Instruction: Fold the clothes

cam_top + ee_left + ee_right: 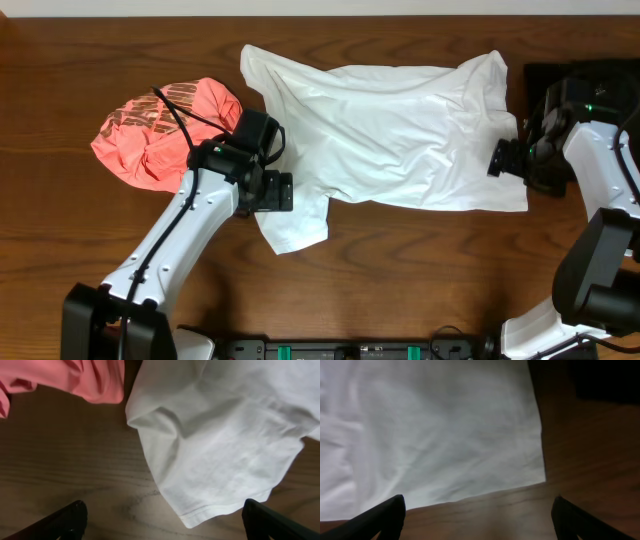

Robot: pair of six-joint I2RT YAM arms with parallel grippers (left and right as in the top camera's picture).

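The white T-shirt [400, 130] lies spread and wrinkled across the middle of the table. The coral-pink shirt [160, 130] with pale lettering sits crumpled to its left. My left gripper [285, 192] hovers open over the T-shirt's near-left sleeve [215, 450], whose hem lies between the fingers, with the pink shirt [75, 377] off to one side. At the T-shirt's right edge my right gripper [497, 160] is open above the near corner. In the wrist views both the left gripper [165, 527] and the right gripper [477, 522] hold nothing.
A black folded garment [560, 75] lies at the far right, behind the right arm, and shows as a dark patch [605, 380] in the right wrist view. Brown wooden tabletop [400, 260] surrounds the clothes. The arm bases stand at the front edge.
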